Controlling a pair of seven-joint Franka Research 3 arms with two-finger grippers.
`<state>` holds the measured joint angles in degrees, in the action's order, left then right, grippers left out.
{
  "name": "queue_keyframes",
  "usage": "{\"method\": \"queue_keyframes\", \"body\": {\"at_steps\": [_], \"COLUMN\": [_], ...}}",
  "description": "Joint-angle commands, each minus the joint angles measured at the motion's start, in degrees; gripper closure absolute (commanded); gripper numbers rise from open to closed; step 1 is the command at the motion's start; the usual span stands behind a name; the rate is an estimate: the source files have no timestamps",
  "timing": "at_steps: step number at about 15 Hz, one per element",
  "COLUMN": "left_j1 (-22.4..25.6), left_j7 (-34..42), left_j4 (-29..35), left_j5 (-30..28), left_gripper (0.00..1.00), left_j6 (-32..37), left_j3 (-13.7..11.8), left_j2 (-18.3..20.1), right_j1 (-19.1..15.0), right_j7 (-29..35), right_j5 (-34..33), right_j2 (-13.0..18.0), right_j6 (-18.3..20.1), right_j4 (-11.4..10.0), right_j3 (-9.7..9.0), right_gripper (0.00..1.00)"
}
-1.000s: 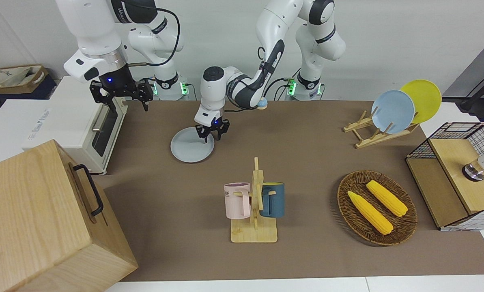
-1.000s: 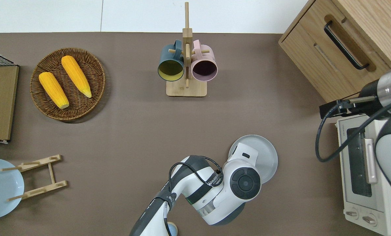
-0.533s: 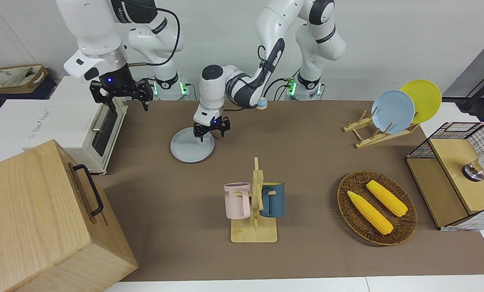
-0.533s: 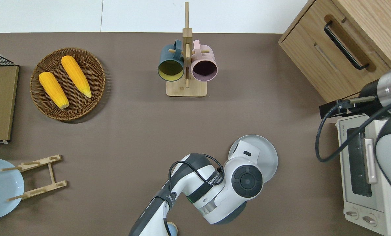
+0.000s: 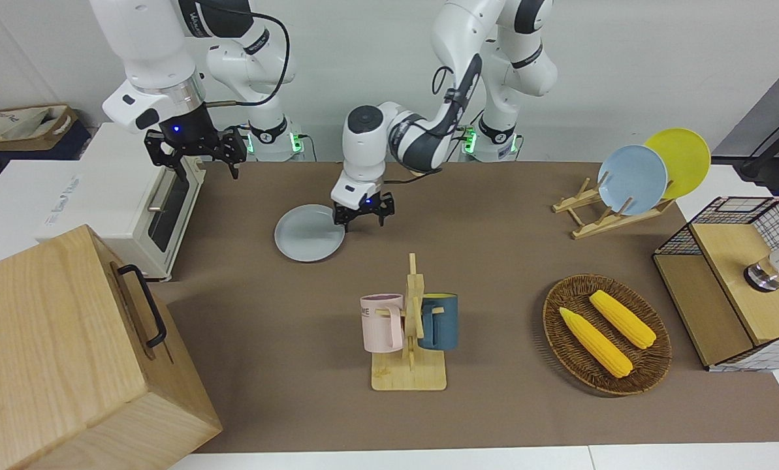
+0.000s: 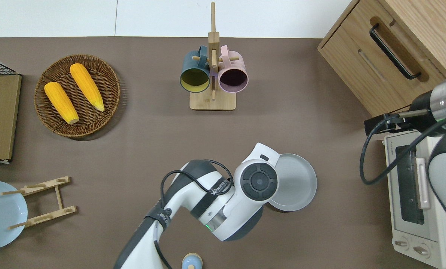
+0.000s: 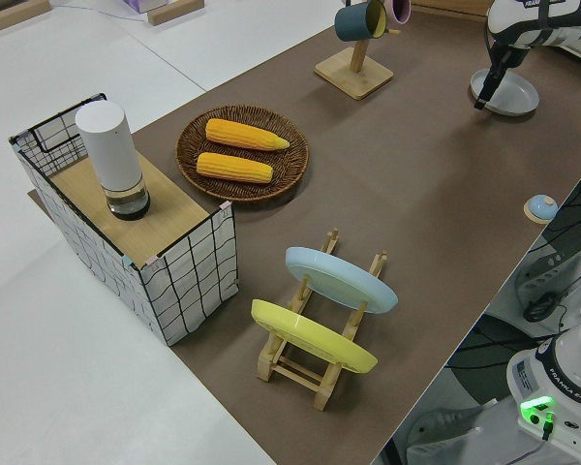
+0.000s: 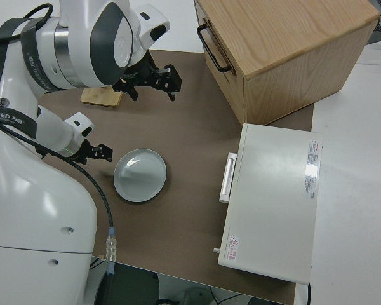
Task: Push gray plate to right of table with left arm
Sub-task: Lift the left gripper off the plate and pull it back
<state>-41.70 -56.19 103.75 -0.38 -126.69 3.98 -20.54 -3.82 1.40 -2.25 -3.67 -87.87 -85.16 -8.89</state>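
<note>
The left gripper (image 5: 364, 214), fingers spread, is beside the gray plate (image 5: 309, 233), moving up and away from it.

The left arm (image 5: 428, 130) reaches out low over the table (image 5: 493, 248), its wrist bent so the left gripper (image 5: 364, 217) points straight down, fingers spread apart, close above the tabletop, toward the edge nearest the robots. The right arm (image 5: 147, 59) is parked, its right gripper (image 5: 196, 153) hanging with fingers spread wide.
</note>
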Motion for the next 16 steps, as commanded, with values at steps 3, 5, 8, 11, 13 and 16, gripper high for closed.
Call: {"method": "queue_keyframes", "body": {"at_steps": [3,5,8,11,13,16], "left_j1": [9.2,13.4,17.5,21.6,23.2,27.4], "left_j7": [14.5,20.7,26.2,31.1,32.8,38.1], "left_j4": [7.2,8.0,8.0,8.0,8.0,7.3], "left_j5": [-4.1,-5.6,-5.7,-5.7,-5.3,-5.0], "left_gripper": [0.01,0.01,0.01,0.01,0.01,0.01], "left_j6": [7.6,11.6,16.2,18.5,19.9,21.6], "left_j3": [0.2,0.2,0.1,0.1,0.1,0.0], "left_j2": [11.2,14.6,17.2,18.8,19.7,21.0], "right_j1": [0.0,0.0,0.0,0.0,0.0,0.0], "right_j7": [0.2,0.2,0.2,0.2,0.2,0.2], "right_j5": [0.4,0.4,0.4,0.4,0.4,0.4], "right_j2": [0.3,0.3,0.3,0.3,0.3,0.3], "right_j6": [0.6,0.6,0.6,0.6,0.6,0.6], "right_j4": [0.1,0.1,0.1,0.1,0.1,0.1], "right_j3": [0.01,0.01,0.01,0.01,0.01,0.01], "right_gripper": [0.017,0.017,0.017,0.017,0.017,0.017]}}
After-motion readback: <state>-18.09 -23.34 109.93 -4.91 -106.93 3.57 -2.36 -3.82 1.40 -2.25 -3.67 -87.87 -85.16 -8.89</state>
